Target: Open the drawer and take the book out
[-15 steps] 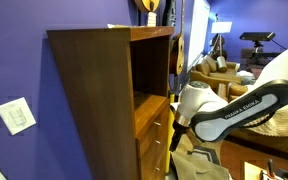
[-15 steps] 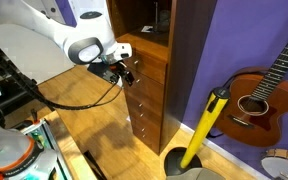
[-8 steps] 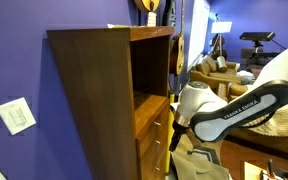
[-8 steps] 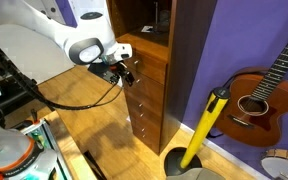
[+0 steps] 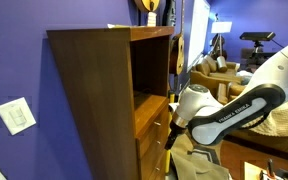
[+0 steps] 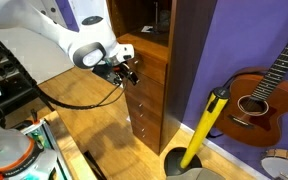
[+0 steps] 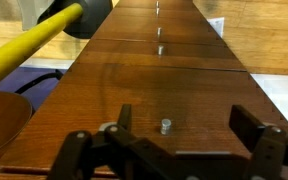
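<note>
Claw: spread wide, just in front of the cabinet, fingers flanking the knob.
Knob: on the drawer front; we cannot tell whether the fingers touch it.
Drawer: shut, flush in the cabinet, second down from its open shelf.
Change: we find the claw slightly nearer the cabinet than a second ago; the drawer is shut as before.
Cabinet: tall, dark brown, upright.
Yellow handle: leaning just beside the cabinet.
Guitar: beyond the cabinet, past the yellow handle.
</note>
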### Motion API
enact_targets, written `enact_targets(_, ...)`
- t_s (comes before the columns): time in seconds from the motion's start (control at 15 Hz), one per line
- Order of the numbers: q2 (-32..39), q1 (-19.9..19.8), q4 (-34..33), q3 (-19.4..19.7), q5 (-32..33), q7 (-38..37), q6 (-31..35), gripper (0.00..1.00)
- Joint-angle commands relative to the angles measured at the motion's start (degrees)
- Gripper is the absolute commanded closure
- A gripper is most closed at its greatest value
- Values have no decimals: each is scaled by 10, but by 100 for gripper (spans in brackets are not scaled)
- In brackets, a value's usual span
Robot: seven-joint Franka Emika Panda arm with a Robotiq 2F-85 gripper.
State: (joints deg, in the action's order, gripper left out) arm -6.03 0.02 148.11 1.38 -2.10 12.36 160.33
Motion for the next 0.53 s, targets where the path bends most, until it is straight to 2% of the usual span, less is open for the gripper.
enact_targets(0.0,37,4,-14,3,-9,3,31,0)
enact_targets(0.47,79,2,-32,-5,-26,3,64,0)
